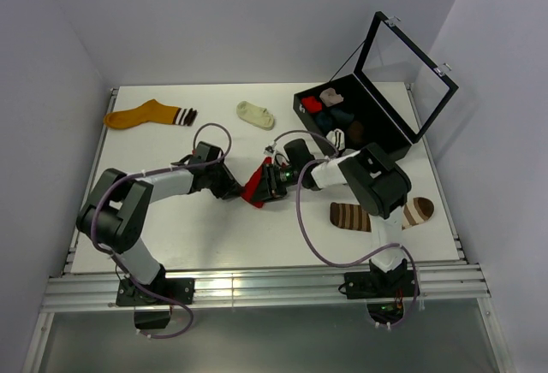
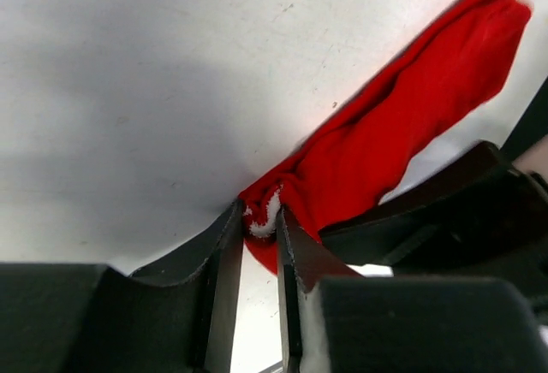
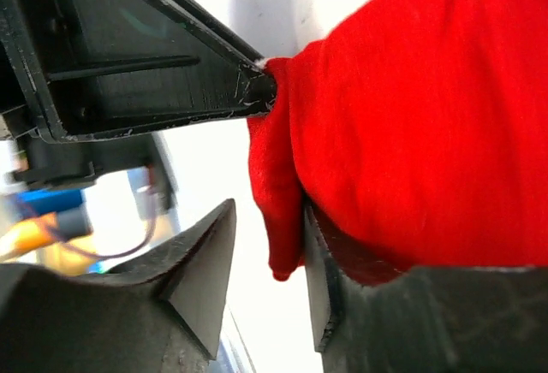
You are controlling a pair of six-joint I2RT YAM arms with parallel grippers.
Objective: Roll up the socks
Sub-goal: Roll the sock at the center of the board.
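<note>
Left of the black box (image 1: 396,136), the left fingers (image 2: 224,262) pinch an edge of the red sock (image 1: 254,186), while the right fingers (image 3: 201,270) stand apart, a loose flap between them.

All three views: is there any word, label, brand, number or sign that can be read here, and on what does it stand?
None: no view shows a readable word, number, brand or sign.
The red sock, the black box and the table carry no print.
The background of the right wrist view is too blurred to show any letters.
</note>
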